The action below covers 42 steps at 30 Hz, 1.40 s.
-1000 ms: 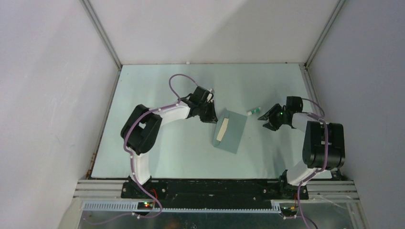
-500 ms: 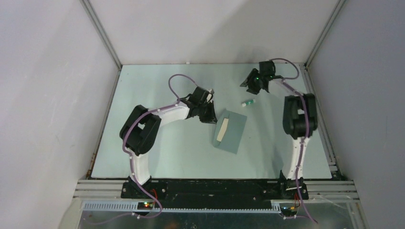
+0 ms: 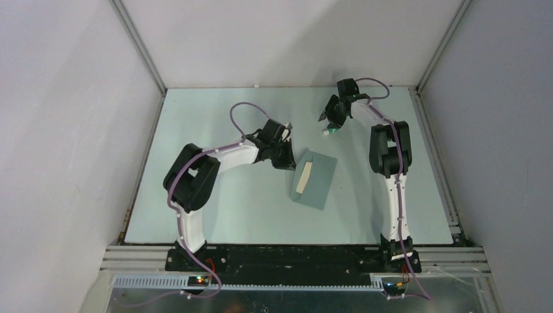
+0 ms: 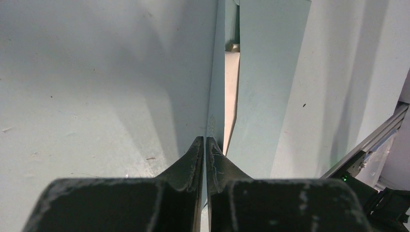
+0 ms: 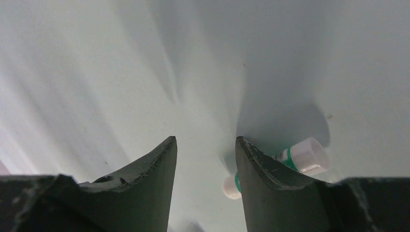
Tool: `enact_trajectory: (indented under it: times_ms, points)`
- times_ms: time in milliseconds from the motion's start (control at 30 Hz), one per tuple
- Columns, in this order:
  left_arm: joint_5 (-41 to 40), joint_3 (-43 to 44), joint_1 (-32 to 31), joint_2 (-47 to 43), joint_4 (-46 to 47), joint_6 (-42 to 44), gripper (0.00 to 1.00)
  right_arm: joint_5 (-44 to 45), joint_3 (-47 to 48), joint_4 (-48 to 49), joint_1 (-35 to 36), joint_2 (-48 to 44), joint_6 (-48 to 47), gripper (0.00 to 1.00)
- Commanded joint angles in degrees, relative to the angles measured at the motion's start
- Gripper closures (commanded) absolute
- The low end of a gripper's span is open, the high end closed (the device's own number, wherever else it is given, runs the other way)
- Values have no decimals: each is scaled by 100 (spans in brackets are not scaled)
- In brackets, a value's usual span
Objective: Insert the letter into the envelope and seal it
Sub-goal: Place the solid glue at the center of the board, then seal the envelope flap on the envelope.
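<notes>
Left jaws are pressed almost fully together on the raised flap edge of the envelope (image 3: 317,179); in the left wrist view the thin teal paper runs straight out from between the tips. This grip and the left arm (image 3: 222,156) have not shifted over the last second. Envelope lies flat mid-desk, same spot as before. The letter (image 3: 300,177) sits mostly inside it, with only a tan strip showing along the open left edge beside the lifted flap. All change is on the right. The right arm (image 3: 390,147) has swung from the right side of the desk (image 3: 215,215) to the far edge and is stretched nearly straight. The glue stick (image 3: 328,130) has shifted only a little and still lies just beyond the envelope's far corner, well short of the back wall. Right jaws stand about half open with nothing between them. The right wrist view puts the stick mostly outside the gap, lying on the desk behind the right finger, with one end poking out on its inner side. Judgement: insertion looks close to done, sealing not started. The stick appears nudged away rather than grasped, so pickup calls for a fresh line-up with the stick centred between the jaws before closing.
</notes>
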Motion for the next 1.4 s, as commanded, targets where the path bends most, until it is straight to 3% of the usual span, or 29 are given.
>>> enact_trajectory:
  times_ms: [0,500,767,867,1033,1133,1233,1367]
  points:
    - [141,-73,32,-200,161,119,91,258,-432,-284,-43,-372,-139,48]
    - [153,-85,32,-199,188,102,91,238,-1054,14,-31,-615,-158,48]
    - [162,-80,34,-181,185,121,91,183,-409,-295,16,-630,-394,48]
    - [186,-63,33,-180,160,142,91,299,-592,-37,45,-1325,-505,48]
    - [223,34,30,-209,20,165,91,715,-2229,904,48,-2899,-722,46]
    - [245,26,25,-305,41,148,91,721,-3580,1046,87,-3873,-792,54]
    - [292,21,26,-329,75,139,91,539,-4602,1170,269,-4496,-704,81]
    - [306,23,25,-288,113,128,91,455,-5450,1209,698,-4680,-525,89]
